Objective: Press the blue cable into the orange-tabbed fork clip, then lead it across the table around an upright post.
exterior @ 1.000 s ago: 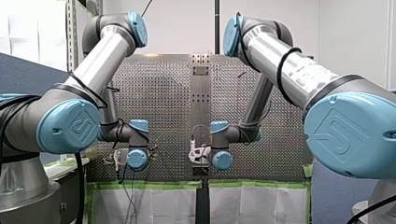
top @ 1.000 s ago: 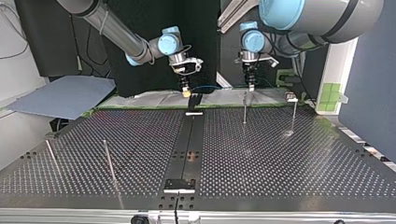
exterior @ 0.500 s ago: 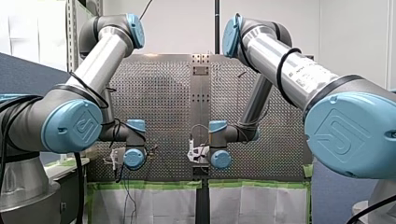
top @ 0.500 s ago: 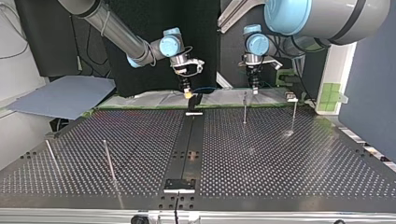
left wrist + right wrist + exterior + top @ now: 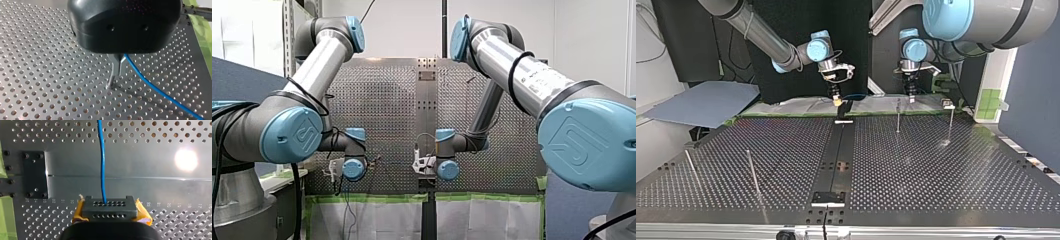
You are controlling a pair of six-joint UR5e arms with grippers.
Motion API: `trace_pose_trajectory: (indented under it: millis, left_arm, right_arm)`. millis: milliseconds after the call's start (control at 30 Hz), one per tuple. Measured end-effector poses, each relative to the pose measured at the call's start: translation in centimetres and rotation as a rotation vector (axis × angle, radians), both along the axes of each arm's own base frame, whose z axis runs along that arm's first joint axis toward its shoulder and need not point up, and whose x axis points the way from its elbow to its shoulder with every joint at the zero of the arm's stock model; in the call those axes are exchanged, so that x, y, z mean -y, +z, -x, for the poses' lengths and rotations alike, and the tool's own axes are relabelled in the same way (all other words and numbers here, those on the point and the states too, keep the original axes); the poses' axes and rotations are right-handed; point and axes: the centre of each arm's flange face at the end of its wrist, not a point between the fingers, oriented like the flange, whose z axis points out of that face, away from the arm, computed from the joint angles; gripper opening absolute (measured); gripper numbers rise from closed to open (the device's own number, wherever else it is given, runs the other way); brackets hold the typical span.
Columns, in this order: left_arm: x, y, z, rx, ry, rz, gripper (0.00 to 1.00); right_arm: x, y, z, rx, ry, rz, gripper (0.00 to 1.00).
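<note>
The blue cable (image 5: 150,86) leaves my left gripper (image 5: 118,72), whose metal fingers are shut on it, and trails away over the perforated plate. Just under those fingers stands a thin upright post (image 5: 110,81). In the top view my left gripper (image 5: 910,96) hangs near the table's far edge, beside a post (image 5: 898,116). The cable (image 5: 102,165) runs straight into my right gripper (image 5: 110,205), a dark holed tip with yellow-orange pads, shut on it. In the top view my right gripper (image 5: 836,99) sits just above a small dark clip (image 5: 845,107) at the middle rail's far end.
A second post (image 5: 951,122) stands right of the first in the top view, and two more posts (image 5: 752,170) lean at the left. A black plate (image 5: 35,175) is screwed to the rail's end by the green tape. A grey sheet (image 5: 706,102) lies beyond the table's left corner.
My left gripper has slid toward the top view's right, away from my right gripper, drawing the cable with it. My right gripper has barely shifted.
</note>
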Motion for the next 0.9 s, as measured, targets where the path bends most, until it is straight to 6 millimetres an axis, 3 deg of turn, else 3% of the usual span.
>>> trace_pose_trajectory:
  millis: [200, 600, 900]
  left_arm:
    - [-0.5, -0.4, -0.1, -0.012, 0.012, 0.006, 0.0]
    - [-0.3, -4.2, -1.4, -0.076, -0.01, 0.003, 0.0]
    - [-0.6, -4.7, -1.7, -0.094, -0.005, 0.0, 0.0]
  right_arm:
    - [0.1, 0.0, 0.1, 0.0, -0.002, 0.0, 0.0]
    - [0.2, 0.1, 0.1, -0.007, -0.002, 0.006, 0.0]
    - [0.5, 0.5, -0.4, -0.005, 0.001, 0.015, 0.0]
